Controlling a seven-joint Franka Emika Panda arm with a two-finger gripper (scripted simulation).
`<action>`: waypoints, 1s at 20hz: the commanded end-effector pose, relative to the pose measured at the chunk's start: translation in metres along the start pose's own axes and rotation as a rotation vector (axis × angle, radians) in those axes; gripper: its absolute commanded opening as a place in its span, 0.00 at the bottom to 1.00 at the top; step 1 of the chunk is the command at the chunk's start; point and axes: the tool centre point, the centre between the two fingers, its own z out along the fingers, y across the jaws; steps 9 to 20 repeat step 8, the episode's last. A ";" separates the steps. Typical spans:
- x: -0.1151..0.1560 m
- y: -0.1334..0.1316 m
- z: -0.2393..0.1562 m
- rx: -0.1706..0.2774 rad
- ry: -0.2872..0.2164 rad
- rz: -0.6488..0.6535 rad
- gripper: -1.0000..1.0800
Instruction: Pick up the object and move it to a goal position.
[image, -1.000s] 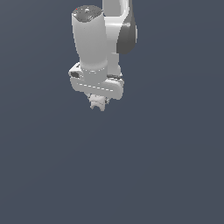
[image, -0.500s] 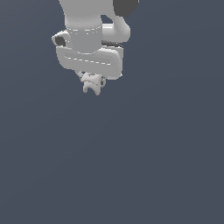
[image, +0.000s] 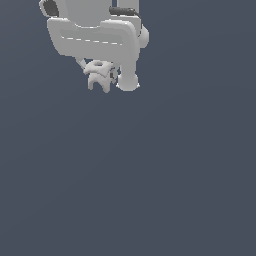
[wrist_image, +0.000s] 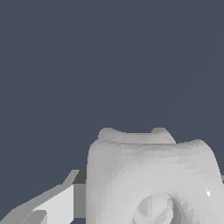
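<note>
— While the arm hangs at the top of the exterior view, what does its hand look like?

— Smooth, matte white plastic. The gripper has a broad, boxy body with rounded corners, a thin pale seam along its face and a dark patch at one upper corner. Behind it, another part of the robot drops down as a plump, rounded post with a blunt tip, toward the exterior view's right.

— And the object?

— The object sits directly under the gripper body, between the small gripper fingers. It is off-white, lumpy and irregular, with short stubby prongs pointing down like little legs, and much smaller than the hand above it. Nothing lies beneath it but the flat slate-blue background.

— Is the tool clamped on it?

— It appears so: the fingers are drawn together onto the piece, which is held up between them.

— What does the wrist view add?

— There the object looms large: a chalky, faceted mass with soft bumps along its edge and a round dimple in its face. Beside it is a flat, angular, pale grey finger, touching its side. The background is the same even blue-grey, with no texture.
</note>
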 end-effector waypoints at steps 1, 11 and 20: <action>0.001 0.000 -0.009 0.000 -0.001 0.000 0.00; 0.003 0.001 -0.018 0.000 -0.001 0.000 0.00; 0.003 0.001 -0.018 0.000 -0.001 0.000 0.00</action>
